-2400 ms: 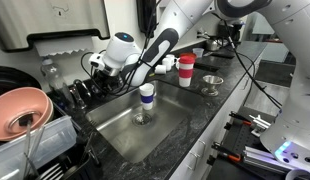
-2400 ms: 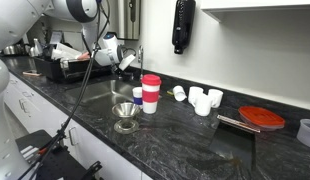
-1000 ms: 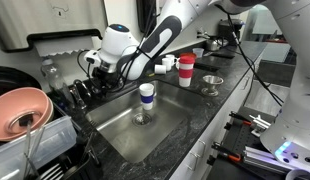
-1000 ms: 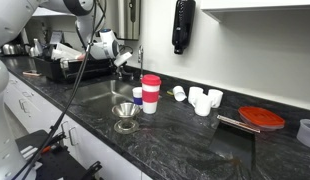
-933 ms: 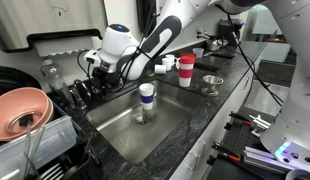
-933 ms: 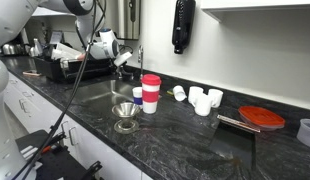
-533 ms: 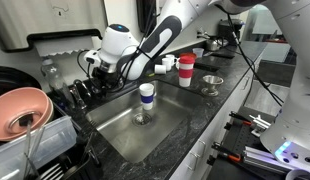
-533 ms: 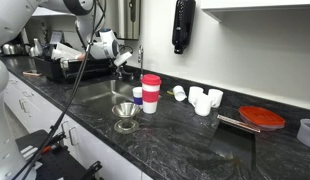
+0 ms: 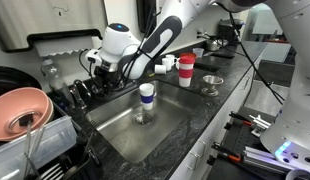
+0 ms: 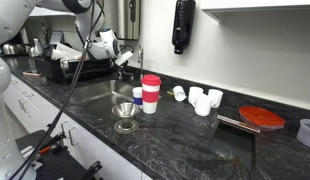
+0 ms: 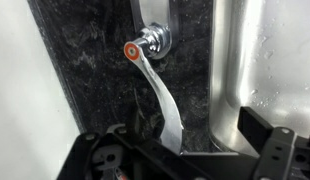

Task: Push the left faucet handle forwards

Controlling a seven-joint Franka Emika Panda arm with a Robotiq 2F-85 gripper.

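Observation:
In the wrist view the left faucet handle [image 11: 155,80] is a shiny curved lever. It runs from a round base with an orange dot on the dark stone counter down toward my gripper [image 11: 190,132]. The gripper is open and the lever's free end lies between the fingers, nearer the left one, with a gap to the right finger [image 11: 263,128]. Whether a finger touches the lever cannot be told. In both exterior views the gripper [image 9: 101,68] [image 10: 119,60] hangs at the back edge of the sink and hides the handle.
The steel sink [image 9: 120,128] holds a blue-and-white cup [image 9: 146,95]. On the counter stand a red-and-white cup [image 10: 151,92], a metal funnel [image 10: 125,115], white cups [image 10: 201,99] and a red plate [image 10: 261,118]. A dish rack [image 10: 63,66] and a pink bowl [image 9: 22,110] stand nearby.

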